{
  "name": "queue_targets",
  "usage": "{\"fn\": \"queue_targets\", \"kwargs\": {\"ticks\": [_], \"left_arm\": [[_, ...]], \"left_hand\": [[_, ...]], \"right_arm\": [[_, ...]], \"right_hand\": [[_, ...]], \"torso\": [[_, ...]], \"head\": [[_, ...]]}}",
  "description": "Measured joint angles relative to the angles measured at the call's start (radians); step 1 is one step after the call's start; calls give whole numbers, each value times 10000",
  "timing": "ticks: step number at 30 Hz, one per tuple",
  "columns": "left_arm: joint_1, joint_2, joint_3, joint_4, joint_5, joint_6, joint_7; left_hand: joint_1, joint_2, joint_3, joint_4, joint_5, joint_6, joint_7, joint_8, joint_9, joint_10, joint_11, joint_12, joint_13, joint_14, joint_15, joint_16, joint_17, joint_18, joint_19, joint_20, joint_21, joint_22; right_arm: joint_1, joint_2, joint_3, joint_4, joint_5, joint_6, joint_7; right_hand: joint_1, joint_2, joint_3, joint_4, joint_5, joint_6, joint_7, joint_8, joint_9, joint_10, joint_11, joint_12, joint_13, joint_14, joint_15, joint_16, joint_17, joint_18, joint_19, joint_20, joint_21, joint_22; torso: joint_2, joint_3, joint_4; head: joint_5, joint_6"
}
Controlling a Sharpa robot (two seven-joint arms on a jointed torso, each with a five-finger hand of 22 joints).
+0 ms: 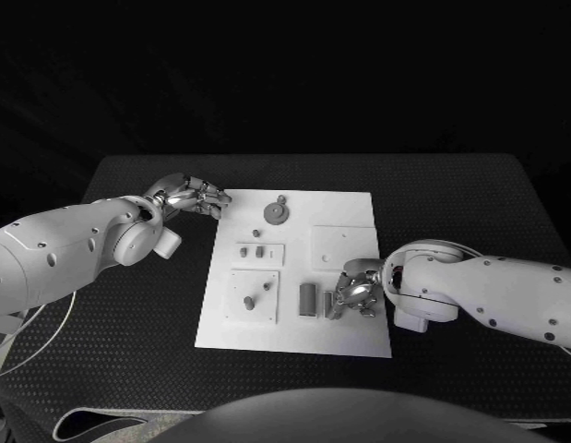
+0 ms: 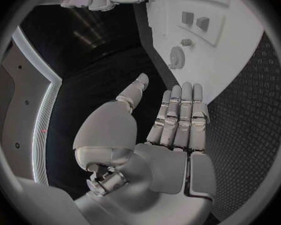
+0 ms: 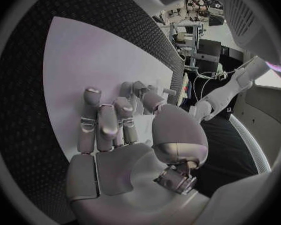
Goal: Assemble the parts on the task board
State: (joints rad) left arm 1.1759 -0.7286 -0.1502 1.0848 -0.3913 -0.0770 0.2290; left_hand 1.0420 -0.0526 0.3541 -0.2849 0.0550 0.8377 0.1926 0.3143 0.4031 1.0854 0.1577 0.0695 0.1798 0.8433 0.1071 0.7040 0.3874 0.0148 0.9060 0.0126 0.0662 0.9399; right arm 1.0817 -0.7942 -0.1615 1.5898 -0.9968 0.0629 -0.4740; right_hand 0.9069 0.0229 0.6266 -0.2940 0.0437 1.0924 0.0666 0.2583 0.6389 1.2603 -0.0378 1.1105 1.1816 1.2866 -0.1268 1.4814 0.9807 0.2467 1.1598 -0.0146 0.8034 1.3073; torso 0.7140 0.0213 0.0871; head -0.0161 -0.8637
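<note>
A: From the head view, where does everything lie?

B: The flat white rectangular task board (image 1: 351, 208) sits mid-table on the black textured table (image 1: 471, 194). The left silver hand (image 1: 189, 197) hovers just off the board's far left corner. The right silver hand (image 1: 359, 288) is down over the board's near right part, beside the parts there.

A: How many small grey parts?

B: I count about seven on the board: a round grey disc with a stem (image 1: 276, 212) at the far end, two small blocks (image 1: 251, 249) on a raised tile, two little pegs (image 1: 256, 293) on another tile, and two bars lying flat just beside the right hand. Anything under that hand is hidden.

A: What do the wrist views add?

B: The left wrist view shows the left hand (image 2: 172, 120) spread flat and empty, fingers straight, with the disc (image 2: 176, 58) beyond them. The right wrist view shows the right hand (image 3: 115, 130) with its fingers curled down onto the board (image 3: 84, 60); whether they hold a part I cannot tell.
</note>
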Motion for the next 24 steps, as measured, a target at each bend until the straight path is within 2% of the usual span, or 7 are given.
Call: {"fn": "queue_targets", "kwargs": {"ticks": [5,12,18,19,21,23,24], "left_arm": [[0,-5,-1,5,0,5,-8],[0,-2,-2,7,0,12,-15],[0,5,-3,0,0,14,-16],[0,4,-3,0,0,14,-15],[0,2,-5,1,0,14,-7],[0,0,-5,0,0,1,-5],[0,4,-5,-10,-1,-20,-6]], "left_hand": [[0,0,0,0,0,0,0,0,0,0,0,0,0,0,0,0,10,0,0,0,0,-3],[0,0,0,0,0,0,0,0,0,0,0,0,0,0,0,0,10,0,0,0,0,-8],[0,0,0,0,0,0,0,0,0,0,0,0,0,0,0,0,9,0,0,0,0,-8],[0,0,0,0,0,0,0,0,0,0,0,0,0,0,0,-4,10,0,0,0,0,-8],[-29,-29,0,0,0,0,0,0,0,0,0,0,0,0,0,-40,21,0,0,0,0,-7],[-54,-53,0,0,0,0,0,0,0,0,0,0,0,0,0,-40,22,1,0,0,0,-7],[-54,-53,0,0,0,0,0,0,0,0,0,0,0,0,0,-40,22,0,0,0,0,-7]], "right_arm": [[2,12,10,-31,50,56,-4],[5,11,14,-43,74,79,-2],[-6,-147,14,-47,272,134,380],[-15,-208,12,-27,300,132,482],[-24,-315,-3,-2,344,132,680],[-4,-397,-41,0,406,132,930],[10,-420,-54,0,432,133,1018]], "right_hand": [[30,24,-1,-1,27,5,-5,5,0,0,0,0,-1,1,1,0,0,-58,1,-1,0,0],[97,-19,-2,-1,27,24,-25,9,0,-1,0,0,-1,15,16,0,-1,-27,15,-15,0,8],[112,-2,-105,72,78,1,-3,-31,-7,-4,3,0,-11,10,21,-1,-49,6,-21,-48,-1,7],[6,-149,-186,72,106,-14,11,-38,-7,-5,3,0,-25,7,19,-1,-70,10,-21,-49,-1,7],[-316,-760,-357,137,108,-45,38,-56,-30,-52,49,-128,-105,-48,-31,-1,-166,18,-26,-54,-1,7],[-613,-1553,-353,319,103,-206,53,-207,-96,-232,108,-275,-187,-202,-27,-51,-325,32,-98,-55,-3,7],[-639,-1860,-219,451,69,-282,53,-284,-127,-298,150,-315,-207,-288,-8,-104,-430,36,-115,-70,-46,6]], "torso": [[-2,0,5],[-3,6,1],[-3,12,-4],[-5,12,-4],[-10,16,-4],[-15,17,-5],[-18,15,-5]], "head": [[12,7],[24,8],[23,41],[21,51],[21,68],[28,92],[31,111]]}}
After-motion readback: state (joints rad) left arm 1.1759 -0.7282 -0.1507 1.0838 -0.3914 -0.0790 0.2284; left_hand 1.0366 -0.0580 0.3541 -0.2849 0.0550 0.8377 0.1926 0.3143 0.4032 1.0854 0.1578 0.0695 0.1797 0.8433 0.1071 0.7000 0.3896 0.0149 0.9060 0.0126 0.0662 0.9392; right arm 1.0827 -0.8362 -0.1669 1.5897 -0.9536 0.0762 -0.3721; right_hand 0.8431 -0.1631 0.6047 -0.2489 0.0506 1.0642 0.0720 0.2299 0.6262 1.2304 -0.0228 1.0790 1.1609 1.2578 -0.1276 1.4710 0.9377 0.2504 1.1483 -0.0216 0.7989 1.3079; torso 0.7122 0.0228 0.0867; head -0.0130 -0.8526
